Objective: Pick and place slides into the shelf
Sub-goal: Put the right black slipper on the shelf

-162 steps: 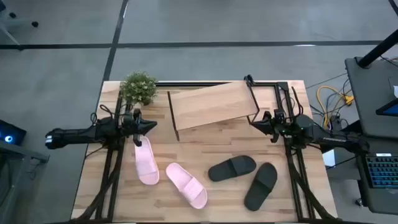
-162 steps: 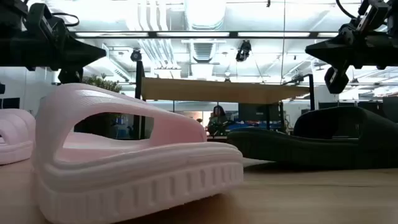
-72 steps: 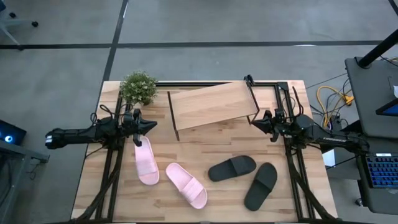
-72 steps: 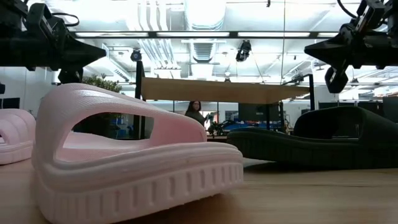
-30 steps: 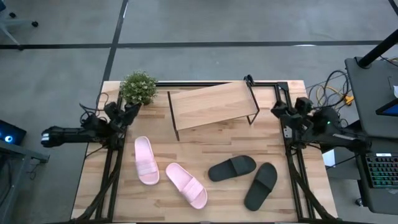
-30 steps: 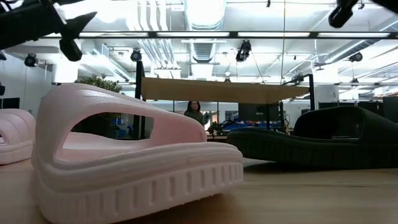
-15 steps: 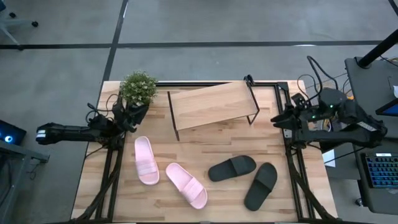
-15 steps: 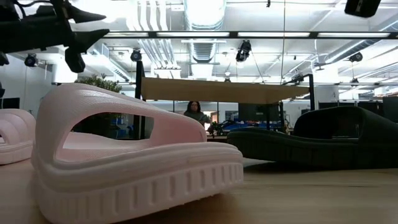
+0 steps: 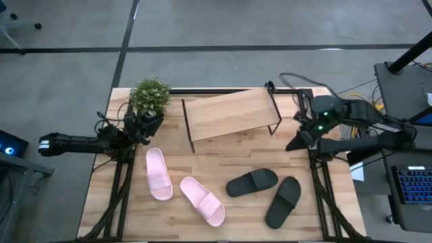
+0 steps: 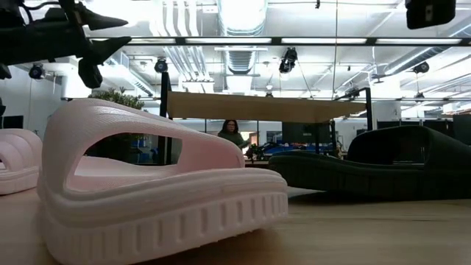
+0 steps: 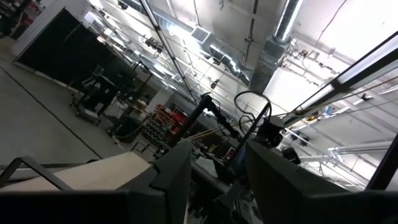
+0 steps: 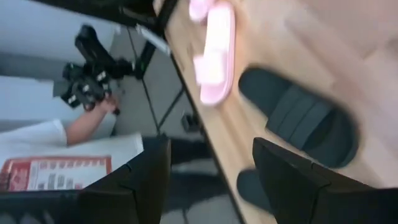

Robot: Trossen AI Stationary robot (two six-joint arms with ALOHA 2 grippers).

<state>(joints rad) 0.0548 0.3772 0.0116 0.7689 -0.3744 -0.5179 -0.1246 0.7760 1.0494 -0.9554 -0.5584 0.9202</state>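
From table height, the near pink slide (image 10: 158,184) blocks most of what lies behind it. The second pink slide (image 10: 18,160) is cut off at the left edge, and a black slide (image 10: 368,169) runs off the right. The right tool (image 10: 430,11) is cropped by the top edge. The right wrist view is smeared; the black slide (image 12: 298,118) there shows only as a blur.

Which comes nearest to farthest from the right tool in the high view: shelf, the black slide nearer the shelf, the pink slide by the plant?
1. Shelf, just left of the right tool.
2. Black slide, toward the table's front.
3. Pink slide, far across on the left side.
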